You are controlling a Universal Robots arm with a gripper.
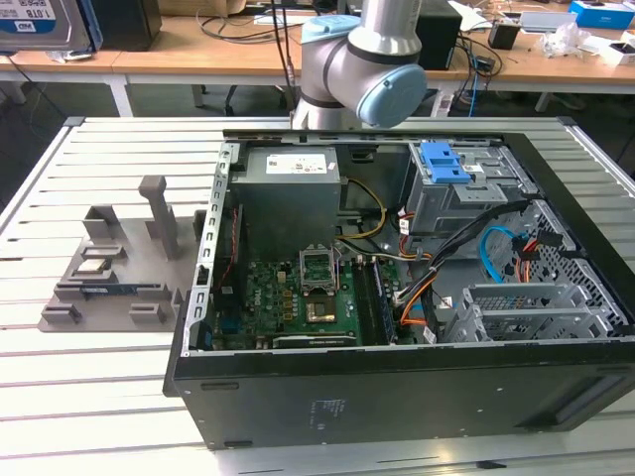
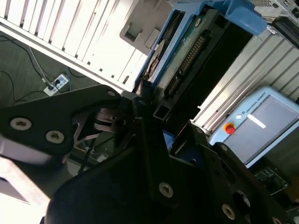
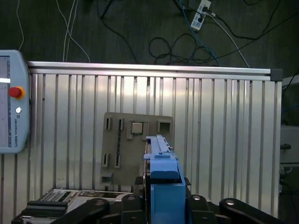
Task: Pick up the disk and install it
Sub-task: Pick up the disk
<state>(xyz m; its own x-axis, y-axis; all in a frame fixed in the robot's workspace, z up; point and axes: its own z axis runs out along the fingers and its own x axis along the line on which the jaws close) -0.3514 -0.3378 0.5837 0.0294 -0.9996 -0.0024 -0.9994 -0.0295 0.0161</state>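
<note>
**A:** Blue-framed silver-grey hard disk (image 3: 163, 175) is clamped in the black gripper (image 3: 166, 207), above the grey slotted holder (image 3: 133, 163) on the slatted bench (image 3: 224, 140).

**B:** I'd carry it square; any tilt could jam it at the grey metal drive cage (image 1: 476, 203), far on the exterior view's right.

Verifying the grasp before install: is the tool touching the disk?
Touching. In the first wrist view the disk sits clamped in the tool, held above the slatted table; the second wrist view shows a finger pressed against its edge.
</note>
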